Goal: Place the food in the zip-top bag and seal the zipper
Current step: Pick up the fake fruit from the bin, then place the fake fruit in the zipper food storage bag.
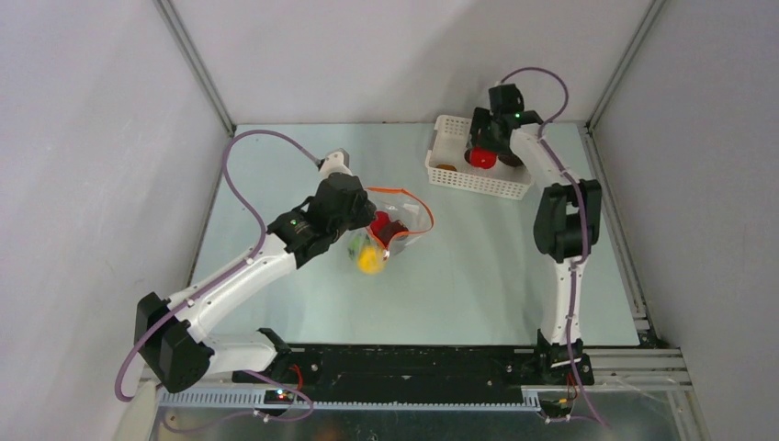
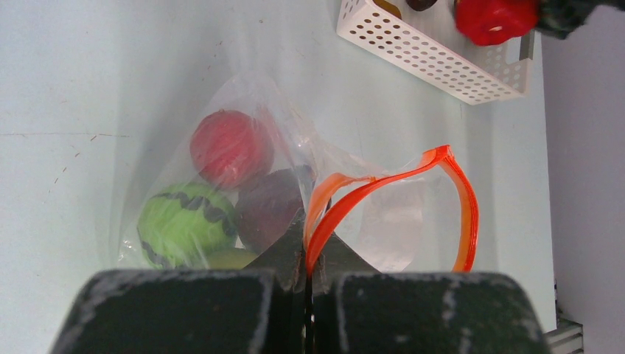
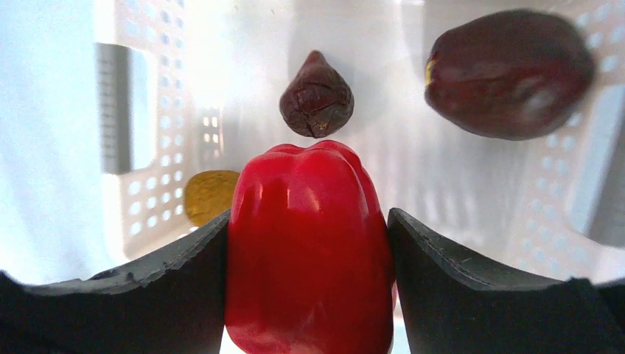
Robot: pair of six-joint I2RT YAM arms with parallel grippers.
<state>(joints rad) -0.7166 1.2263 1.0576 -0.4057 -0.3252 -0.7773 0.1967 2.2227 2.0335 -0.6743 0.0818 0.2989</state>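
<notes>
One red pepper (image 3: 309, 243), inside right gripper (image 3: 308, 221), over basket (image 3: 147, 199)

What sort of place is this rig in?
Probably a lab test cell: plain panel walls on aluminium framing box in a table, and the food looks plastic, like the red pepper.
</notes>
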